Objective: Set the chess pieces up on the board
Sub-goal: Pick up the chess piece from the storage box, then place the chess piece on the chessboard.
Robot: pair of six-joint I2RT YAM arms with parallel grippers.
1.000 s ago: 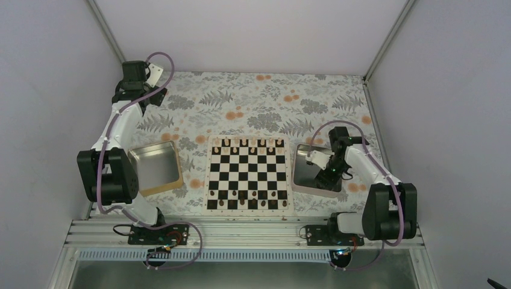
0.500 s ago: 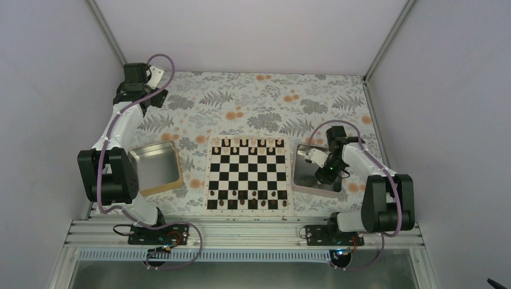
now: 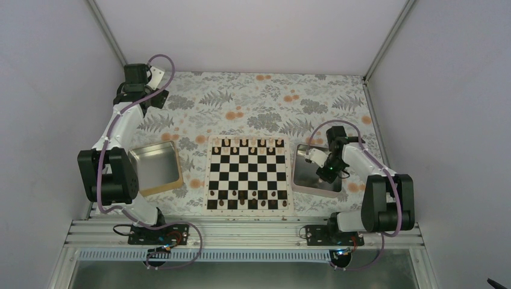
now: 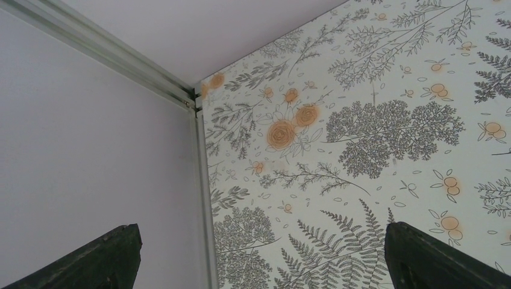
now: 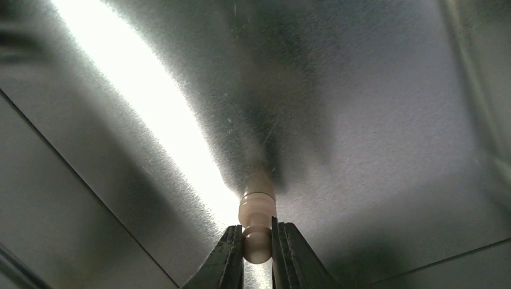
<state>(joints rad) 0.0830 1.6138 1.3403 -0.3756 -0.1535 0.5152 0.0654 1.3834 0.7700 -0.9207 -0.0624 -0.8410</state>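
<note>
One pale chess piece [image 5: 257, 211] clenched in right fingers [image 5: 231, 262] over steel tray [image 5: 373, 120]; left fingers [image 4: 96, 260] released above floral cloth [image 4: 361, 120].

Overhead camera looks down from the near edge over the whole floral-printed tabletop [image 3: 253, 96]. Left wrist camera faces that tabletop's far corner, upper left overhead. Right wrist camera hovers close above, seemingly, the centre-right shiny square steel tray [image 5: 391, 120]

There was one board [image 3: 248, 174], and there were two steel trays [image 3: 153, 168] [image 3: 302, 179] (chess pieces [image 3: 244, 143] too tiny to count).
</note>
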